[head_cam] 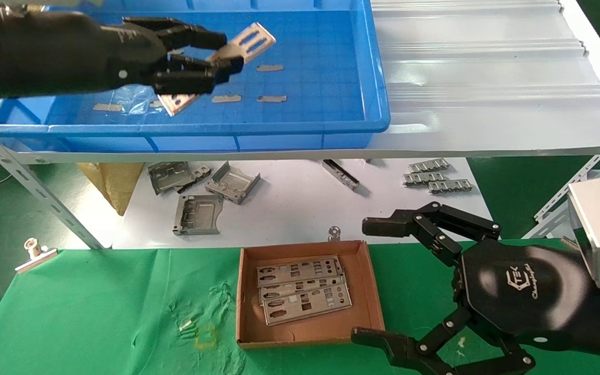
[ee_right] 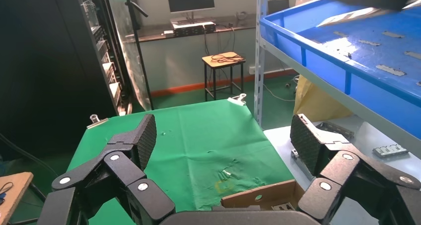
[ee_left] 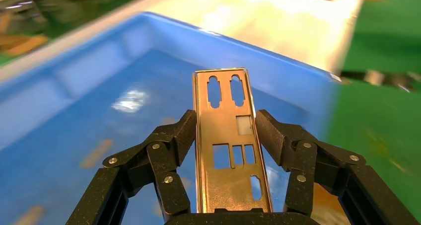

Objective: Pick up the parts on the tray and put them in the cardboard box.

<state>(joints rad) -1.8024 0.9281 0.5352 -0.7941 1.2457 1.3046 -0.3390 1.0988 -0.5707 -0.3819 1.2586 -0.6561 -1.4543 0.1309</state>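
My left gripper (head_cam: 229, 52) is shut on a silver plate (head_cam: 252, 42) with port cut-outs and holds it tilted above the floor of the blue tray (head_cam: 279, 127). In the left wrist view both pads press the long edges of the plate (ee_left: 228, 150), which sticks out beyond the gripper (ee_left: 226, 130). The cardboard box (head_cam: 310, 329) sits on the green cloth below and holds three plates (head_cam: 302, 289). My right gripper (head_cam: 378, 281) is open and empty just right of the box. It shows open in its own view (ee_right: 223, 135), with the box edge (ee_right: 258, 197) below.
Tan tape bits (head_cam: 271, 98) lie on the tray floor. The white corrugated sheet (head_cam: 487, 78) lies right of the tray. Bent grey brackets (head_cam: 198, 213) and ridged clips (head_cam: 435, 177) lie on the lower white surface. A slanted shelf strut (head_cam: 34, 192) stands at left.
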